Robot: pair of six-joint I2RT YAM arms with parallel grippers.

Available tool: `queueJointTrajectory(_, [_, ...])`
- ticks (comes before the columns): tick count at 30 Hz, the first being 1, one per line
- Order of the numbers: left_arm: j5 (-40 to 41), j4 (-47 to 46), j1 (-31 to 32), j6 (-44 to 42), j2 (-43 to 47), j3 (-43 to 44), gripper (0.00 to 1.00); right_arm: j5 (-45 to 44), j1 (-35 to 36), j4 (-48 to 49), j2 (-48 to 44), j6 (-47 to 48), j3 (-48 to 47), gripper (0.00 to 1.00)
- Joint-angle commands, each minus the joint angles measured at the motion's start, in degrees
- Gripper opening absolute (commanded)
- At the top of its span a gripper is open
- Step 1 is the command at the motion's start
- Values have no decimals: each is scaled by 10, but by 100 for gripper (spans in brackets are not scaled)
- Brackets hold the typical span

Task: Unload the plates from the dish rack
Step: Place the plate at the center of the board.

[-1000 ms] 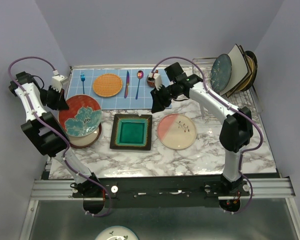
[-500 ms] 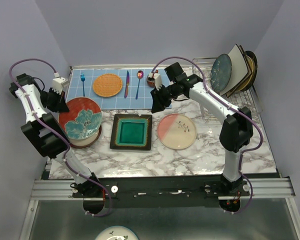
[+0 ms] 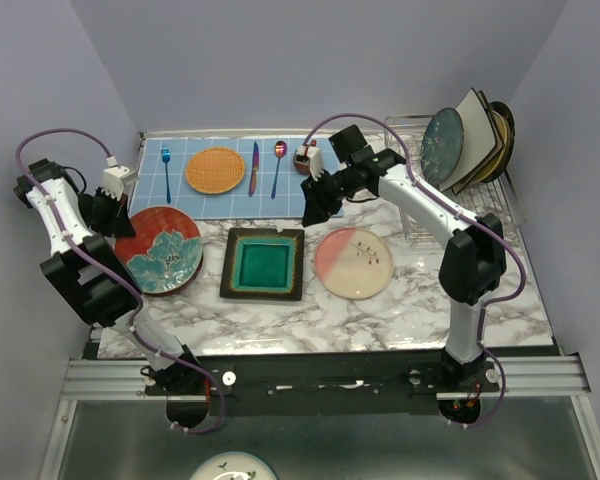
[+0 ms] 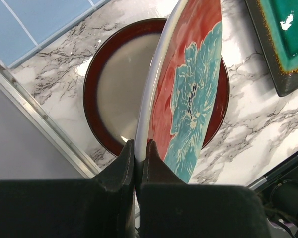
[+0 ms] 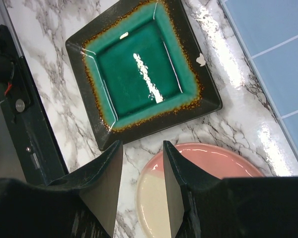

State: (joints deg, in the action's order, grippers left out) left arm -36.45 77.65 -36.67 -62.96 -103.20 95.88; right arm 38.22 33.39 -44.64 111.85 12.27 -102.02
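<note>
While your left gripper (image 4: 139, 147) clamps the flowered plate (image 4: 191, 94) over the red-rimmed plate (image 4: 111, 84), lower and release. Your right gripper (image 5: 141, 151) is open, empty; rack (image 3: 507, 190) next.

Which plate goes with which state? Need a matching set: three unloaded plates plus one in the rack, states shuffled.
1. flowered plate
2. teal square plate
3. pink and cream plate
4. dark blue plate

A. upright in the dish rack
B. flat on the table, furthest right
C. flat, between two round plates
D. rim pinched in the left claw

Pairs: 1-D, 2-C, 3-B, 4-A
</note>
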Motion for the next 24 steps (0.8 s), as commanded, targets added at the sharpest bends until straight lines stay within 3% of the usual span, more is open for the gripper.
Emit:
queueJointTrajectory(1, [99, 21, -2, -34, 11, -40, 0, 12, 5, 4, -8, 4, -2, 46])
queueJointTrajectory(24, [311, -272, 0, 20, -37, -176, 0, 3, 10, 0, -3, 7, -5, 46])
